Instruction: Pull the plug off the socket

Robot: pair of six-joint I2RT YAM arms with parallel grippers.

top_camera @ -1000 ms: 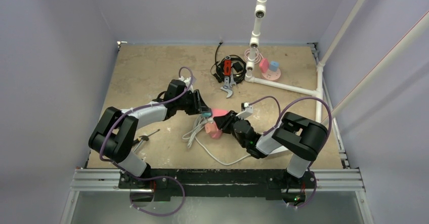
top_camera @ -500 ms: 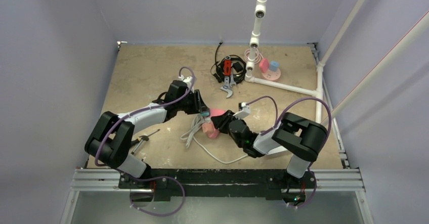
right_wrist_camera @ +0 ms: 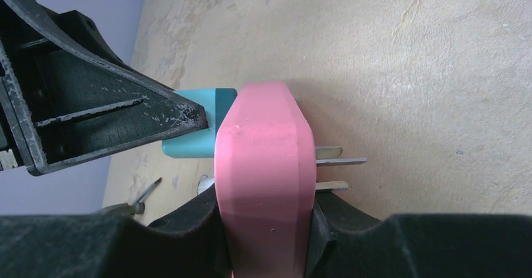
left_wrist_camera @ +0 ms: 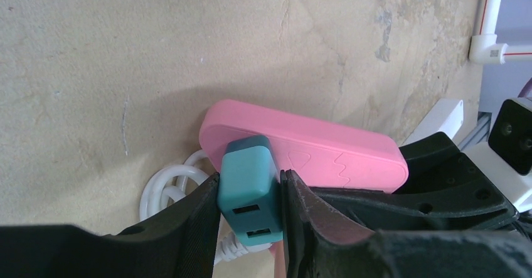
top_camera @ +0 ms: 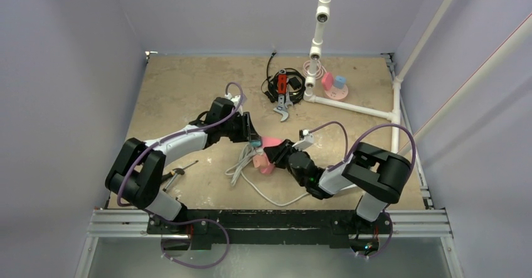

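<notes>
Jaws above mottled tan tabletop [top_camera: 175, 90], lilac walls [top_camera: 63, 52]

plug [left_wrist_camera: 250, 189] at left of socket [left_wrist_camera: 329, 154]

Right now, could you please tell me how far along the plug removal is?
Done: both grasps are set. The left fingers clamp the teal plug, and the right fingers clamp the pink socket, whose bare prongs show. In hand: the pull itself. Left: the separation, since the plug sits flush against the socket, with no gap visible in either wrist view.
</notes>
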